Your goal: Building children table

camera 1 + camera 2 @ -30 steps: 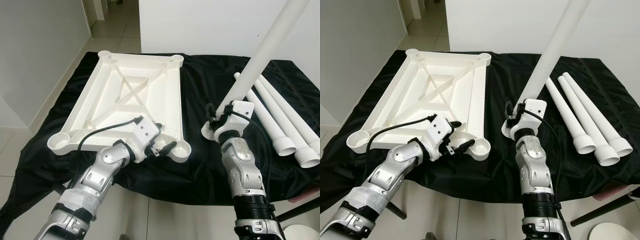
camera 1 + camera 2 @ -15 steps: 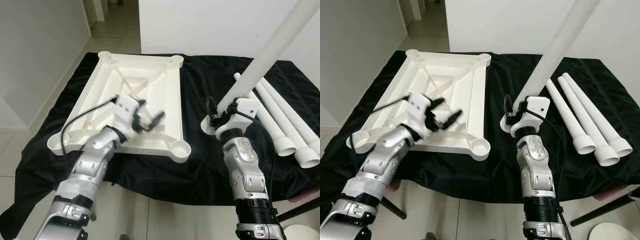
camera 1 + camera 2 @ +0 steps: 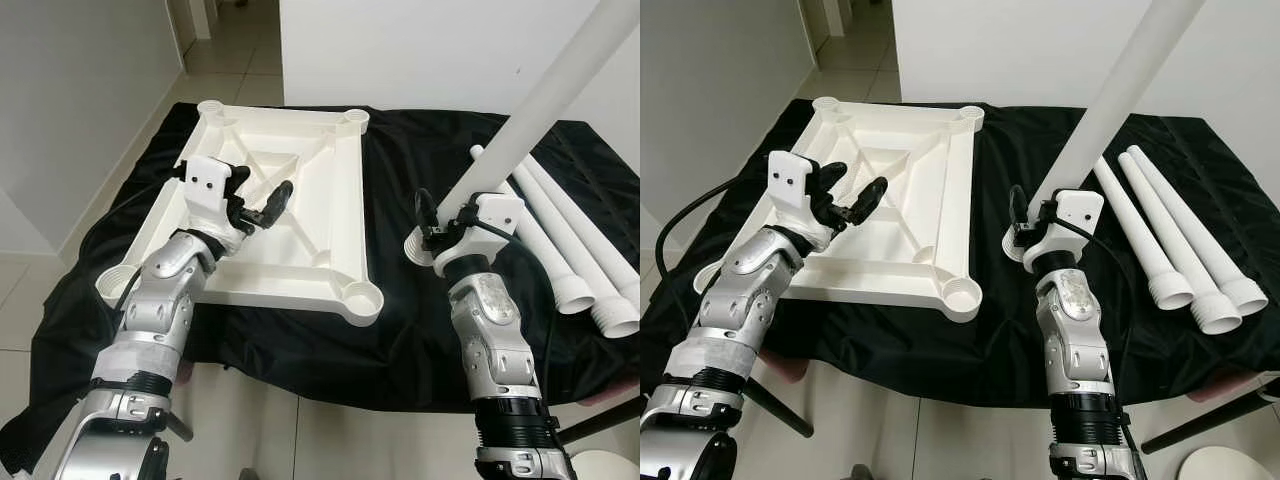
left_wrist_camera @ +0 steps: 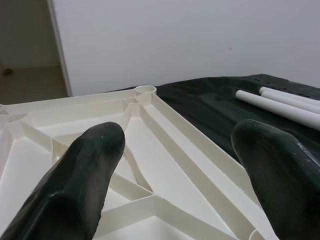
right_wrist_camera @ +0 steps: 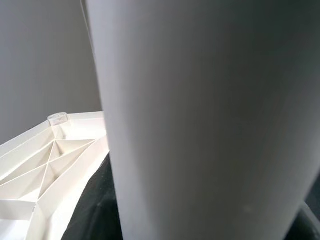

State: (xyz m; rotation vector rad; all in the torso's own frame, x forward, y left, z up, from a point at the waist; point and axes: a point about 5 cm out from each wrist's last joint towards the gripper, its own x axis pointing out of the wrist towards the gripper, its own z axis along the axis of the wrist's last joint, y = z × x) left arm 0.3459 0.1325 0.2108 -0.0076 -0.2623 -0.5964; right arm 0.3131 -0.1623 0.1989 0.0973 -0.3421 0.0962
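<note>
The right gripper (image 3: 432,240) pinches a long, stiff, probably light table leg (image 3: 540,105) near its flared foot beside the upturned tabletop (image 3: 300,215), while the left gripper (image 3: 262,203) hovers, fingers spread.

Home interior, tiled floor (image 3: 240,45), white walls (image 3: 420,50)
</note>
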